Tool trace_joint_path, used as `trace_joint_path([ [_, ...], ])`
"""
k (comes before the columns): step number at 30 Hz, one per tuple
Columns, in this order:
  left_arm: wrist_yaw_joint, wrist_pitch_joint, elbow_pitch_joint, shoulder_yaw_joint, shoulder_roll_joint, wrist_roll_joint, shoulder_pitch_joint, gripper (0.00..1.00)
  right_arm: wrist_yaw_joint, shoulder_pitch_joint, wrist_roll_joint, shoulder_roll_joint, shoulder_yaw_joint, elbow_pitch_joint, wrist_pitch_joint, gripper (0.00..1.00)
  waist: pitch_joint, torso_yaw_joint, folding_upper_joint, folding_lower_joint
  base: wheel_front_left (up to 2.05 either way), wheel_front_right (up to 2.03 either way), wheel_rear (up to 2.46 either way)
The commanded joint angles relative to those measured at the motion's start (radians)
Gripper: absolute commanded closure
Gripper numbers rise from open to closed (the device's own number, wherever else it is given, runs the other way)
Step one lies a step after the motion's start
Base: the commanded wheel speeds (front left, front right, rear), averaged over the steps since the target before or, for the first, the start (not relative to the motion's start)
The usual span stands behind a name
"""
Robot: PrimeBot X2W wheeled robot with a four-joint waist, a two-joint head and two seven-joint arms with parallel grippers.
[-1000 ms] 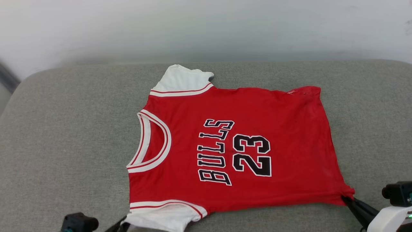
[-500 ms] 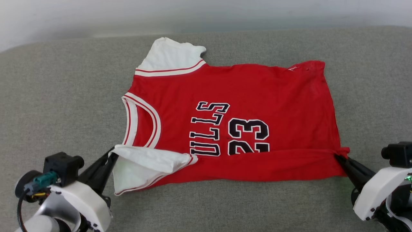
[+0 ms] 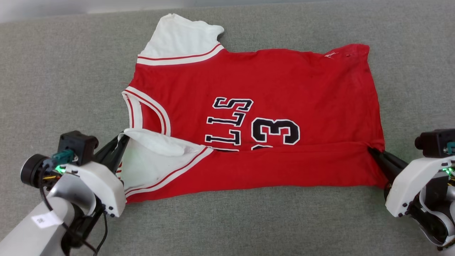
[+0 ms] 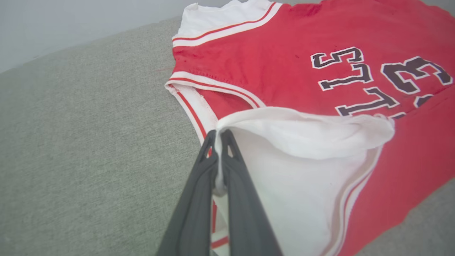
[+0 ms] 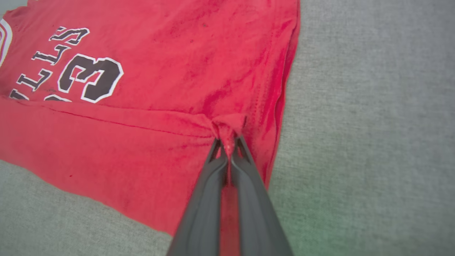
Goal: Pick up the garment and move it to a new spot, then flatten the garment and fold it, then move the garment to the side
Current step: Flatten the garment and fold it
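Observation:
The garment (image 3: 270, 81), a red jersey T-shirt with white sleeves and black lettering, lies on the grey cushion with its neck to the left. Its near long edge is lifted and folded over the body, hiding the lower part of the print. My left gripper (image 3: 122, 138) is shut on the near white sleeve (image 4: 302, 170), whose cloth shows pinched between the tips (image 4: 217, 137). My right gripper (image 3: 371, 151) is shut on the near hem corner, a small bunch of red cloth (image 5: 227, 129) squeezed between its fingers (image 5: 202, 202). The far sleeve (image 3: 179, 37) lies flat.
A grey fabric cushion (image 3: 64, 78) carries everything; a pale wall strip (image 3: 42, 9) runs along its far edge. Bare cushion lies on the left, on the right (image 5: 373, 106) and in front (image 3: 249, 224) of the garment.
Both grippers have carried the garment's near edge up and away from me, folding it further over the print. The head camera has tilted down, so the whole picture has shifted.

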Motion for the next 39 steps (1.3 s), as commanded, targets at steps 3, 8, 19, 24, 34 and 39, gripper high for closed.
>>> trace_joint_path([
  [3,-0.012,0.0,0.059,-0.012,-0.027,0.011,-0.045,1.0,-0.001,-0.027,-0.015,0.007,0.01,0.022,0.005,1.0,0.007,0.002,0.0,-0.0002,0.0,0.0,0.0],
  [8,-0.02,0.009,0.154,-0.034,-0.072,0.009,-0.077,0.0,-0.001,-0.052,-0.042,0.018,0.023,0.06,0.002,0.0,0.003,-0.001,0.0,-0.0002,0.0,0.0,0.0],
  [19,0.006,-0.075,0.263,-0.024,-0.142,-0.028,-0.017,0.0,-0.001,-0.015,-0.142,0.035,0.029,0.077,0.049,0.0,-0.077,-0.004,0.0,-0.0002,0.0,0.0,0.0],
  [24,0.068,-0.107,0.202,0.009,-0.141,-0.064,0.075,0.0,-0.001,0.055,-0.196,0.084,-0.053,0.02,0.083,0.0,-0.13,0.006,0.0,-0.0002,0.0,0.0,0.0],
  [34,0.18,-0.012,0.012,0.014,-0.102,-0.116,0.23,0.0,-0.001,0.173,-0.276,0.201,-0.193,-0.138,0.216,0.0,-0.141,0.003,0.0,-0.0002,0.0,0.0,0.0],
  [39,0.218,0.022,-0.035,0.014,-0.087,-0.121,0.255,0.0,-0.001,0.198,-0.292,0.254,-0.221,-0.213,0.25,0.0,-0.112,-0.009,0.0,-0.0002,0.0,0.0,0.0],
])
